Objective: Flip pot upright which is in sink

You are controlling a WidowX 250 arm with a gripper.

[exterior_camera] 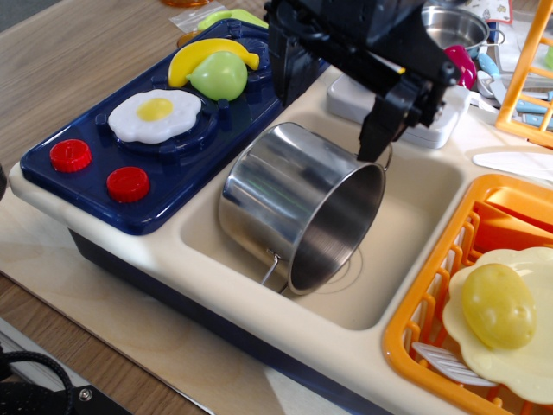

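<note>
Gripper [333, 121] spread wide, empty, above shiny steel pot [289, 201] lying sideways in sink [413, 259]

**Pot on its side in the sink**

The pot [298, 203] lies tipped in the sink [415, 259], mouth facing the orange dish rack [432, 303]. The gripper [333, 108] hangs spread above the pot's upper rim, one finger [380, 130] beside its handle.

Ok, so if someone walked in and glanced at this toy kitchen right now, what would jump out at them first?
Probably the shiny steel pot lying on its side in the cream sink, its mouth facing right toward the orange dish rack. Right above its upper rim hangs the black gripper, jaws spread wide. Next, the fried egg on the blue stovetop to the left.
</note>
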